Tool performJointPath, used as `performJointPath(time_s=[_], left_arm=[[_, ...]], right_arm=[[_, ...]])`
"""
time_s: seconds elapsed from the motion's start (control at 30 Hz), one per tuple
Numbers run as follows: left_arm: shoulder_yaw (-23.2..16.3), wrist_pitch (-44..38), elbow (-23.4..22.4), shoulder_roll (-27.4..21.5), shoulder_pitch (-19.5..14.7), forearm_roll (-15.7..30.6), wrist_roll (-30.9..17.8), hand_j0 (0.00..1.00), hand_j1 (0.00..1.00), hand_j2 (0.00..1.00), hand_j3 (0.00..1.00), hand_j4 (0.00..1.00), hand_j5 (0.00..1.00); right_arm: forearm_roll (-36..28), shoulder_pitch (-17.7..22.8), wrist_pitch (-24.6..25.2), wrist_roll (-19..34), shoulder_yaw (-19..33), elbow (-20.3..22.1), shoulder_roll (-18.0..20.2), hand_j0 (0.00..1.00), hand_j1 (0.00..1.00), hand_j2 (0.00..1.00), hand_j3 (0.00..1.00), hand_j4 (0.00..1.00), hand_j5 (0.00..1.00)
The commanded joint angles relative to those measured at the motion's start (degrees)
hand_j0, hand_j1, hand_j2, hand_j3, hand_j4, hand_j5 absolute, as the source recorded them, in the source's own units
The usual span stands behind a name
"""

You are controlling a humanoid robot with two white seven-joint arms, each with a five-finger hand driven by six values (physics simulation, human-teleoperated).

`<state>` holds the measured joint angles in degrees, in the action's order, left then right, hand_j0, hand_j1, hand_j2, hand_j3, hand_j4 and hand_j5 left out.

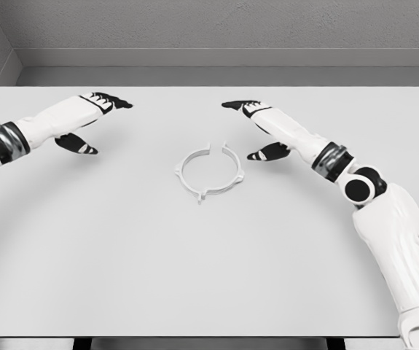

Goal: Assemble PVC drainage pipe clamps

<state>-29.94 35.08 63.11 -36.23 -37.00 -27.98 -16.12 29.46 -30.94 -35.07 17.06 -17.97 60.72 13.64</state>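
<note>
- Reaching over the table from the right, the right hand (261, 125) had its black-tipped fingers (232, 105) extended and its thumb (267, 154) spread apart, holding nothing.
- The left hand (91, 118) came in from the left in the same way, its fingers stretched out, thumb apart, empty.
- Between the 2 hands, nearer the right thumb but touching neither hand, the white plastic ring-shaped pipe clamp (210, 173) lay flat, with a gap at its far side and small tabs around its rim.
- It rested on the plain white rectangular table (194, 277), near the middle.
</note>
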Motion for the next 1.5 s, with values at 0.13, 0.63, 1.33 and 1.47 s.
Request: performJointPath(time_s=[0.13, 0.63, 1.33, 1.47], left_arm=[[0.06, -0.08, 0.08, -1.3, 0.0, 1.26, 0.04, 1.0, 1.0, 1.0, 1.0, 1.0, 1.0], [0.06, -0.08, 0.08, -1.13, 0.09, 1.35, 0.04, 1.0, 1.0, 1.0, 1.0, 1.0, 1.0], [0.15, -0.08, 0.44, -1.13, -0.09, 1.44, 0.04, 1.0, 1.0, 1.0, 1.0, 1.0, 1.0], [0.15, -0.08, 0.35, -1.13, -0.09, 1.44, 0.04, 1.0, 1.0, 1.0, 1.0, 1.0, 1.0]], right_arm=[[0.08, -0.53, 0.07, -0.1, -1.1, -3.33, -0.72, 1.0, 1.0, 1.0, 1.0, 1.0, 1.0], [0.16, -1.32, 0.07, -0.01, -2.15, -4.82, -1.42, 1.0, 1.0, 1.0, 1.0, 1.0, 1.0], [0.69, -2.64, 0.07, 0.25, -3.47, -5.88, -3.18, 1.0, 1.0, 1.0, 1.0, 1.0, 1.0], [0.78, -2.64, 0.07, 0.25, -3.47, -5.79, -3.27, 1.0, 1.0, 1.0, 1.0, 1.0, 1.0]])
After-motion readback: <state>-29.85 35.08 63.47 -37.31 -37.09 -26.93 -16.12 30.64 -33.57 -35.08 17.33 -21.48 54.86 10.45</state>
